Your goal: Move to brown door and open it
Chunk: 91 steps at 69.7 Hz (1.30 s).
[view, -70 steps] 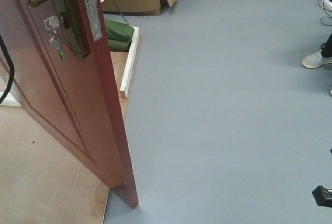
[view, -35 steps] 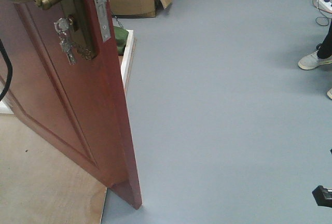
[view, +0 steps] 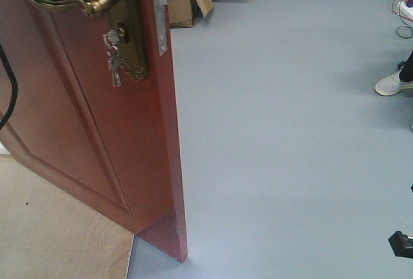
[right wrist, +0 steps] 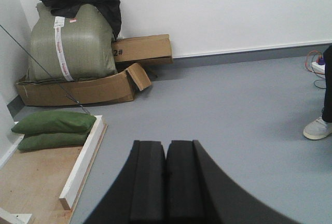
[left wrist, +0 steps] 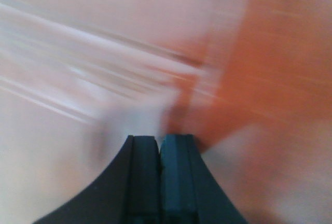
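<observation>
The brown door stands ajar at the left of the front view, its edge toward me. It has a brass lever handle, a key with a keyring in the lock and a steel latch plate. My left gripper is shut and empty; its view is motion-blurred, with a reddish-brown surface close ahead at the right. My right gripper is shut and empty, over grey floor, facing the far wall. Neither gripper shows in the front view.
Cardboard boxes, a green sack and green cushions lie by the far wall. A white board edges a wooden floor patch. A person's shoe is at the right. A black cable hangs at the left.
The door fills more of the front view and its edge has shifted right; the handle and lock have moved right and down. The boxes and white board are now mostly hidden behind it.
</observation>
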Available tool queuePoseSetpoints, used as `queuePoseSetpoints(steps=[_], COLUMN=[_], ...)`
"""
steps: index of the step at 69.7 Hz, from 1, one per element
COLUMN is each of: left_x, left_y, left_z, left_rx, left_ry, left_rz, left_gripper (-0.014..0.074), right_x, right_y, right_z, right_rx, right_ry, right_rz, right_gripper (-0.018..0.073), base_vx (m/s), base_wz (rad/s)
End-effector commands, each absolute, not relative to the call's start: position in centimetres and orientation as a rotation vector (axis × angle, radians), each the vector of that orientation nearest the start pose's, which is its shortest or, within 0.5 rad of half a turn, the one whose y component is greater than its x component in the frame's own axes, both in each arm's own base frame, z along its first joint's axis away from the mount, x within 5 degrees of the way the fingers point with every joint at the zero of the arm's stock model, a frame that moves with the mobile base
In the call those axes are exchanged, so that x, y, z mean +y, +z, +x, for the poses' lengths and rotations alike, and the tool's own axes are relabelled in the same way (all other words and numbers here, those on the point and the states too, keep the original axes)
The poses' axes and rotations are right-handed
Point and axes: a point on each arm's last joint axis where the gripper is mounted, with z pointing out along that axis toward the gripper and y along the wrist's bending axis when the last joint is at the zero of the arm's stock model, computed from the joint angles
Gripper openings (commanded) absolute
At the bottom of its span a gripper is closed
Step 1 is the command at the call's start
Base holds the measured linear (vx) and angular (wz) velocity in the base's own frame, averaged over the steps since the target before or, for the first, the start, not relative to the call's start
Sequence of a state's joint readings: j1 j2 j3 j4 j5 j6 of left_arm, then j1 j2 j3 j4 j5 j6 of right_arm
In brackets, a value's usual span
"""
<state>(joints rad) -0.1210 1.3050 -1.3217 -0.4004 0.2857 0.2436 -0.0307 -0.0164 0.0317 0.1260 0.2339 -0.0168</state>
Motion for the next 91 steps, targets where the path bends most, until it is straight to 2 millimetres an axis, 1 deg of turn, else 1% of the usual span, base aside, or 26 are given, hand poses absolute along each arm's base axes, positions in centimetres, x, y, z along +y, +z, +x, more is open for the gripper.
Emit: queuePoseSetpoints(steps=[1, 91], left_x=[-4.4, -4.39], left_y=[46.26, 46.27], left_z=[28.77, 28.77], left_rx=[1.606, 1.605], left_ry=[-0.297, -0.297], left_rz=[0.026, 0.025], left_gripper=[0.0011, 0.0011], right_x=[0.0, 0.0], right_y=[18.93, 18.93], right_z=[5.57, 5.57], right_rx=[1.643, 1.643], right_ry=[0.064, 0.064], right_rz=[0.088, 0.088], right_gripper=[0.0, 0.0], base_vx=[0.18, 0.18], base_wz=[0.02, -0.01])
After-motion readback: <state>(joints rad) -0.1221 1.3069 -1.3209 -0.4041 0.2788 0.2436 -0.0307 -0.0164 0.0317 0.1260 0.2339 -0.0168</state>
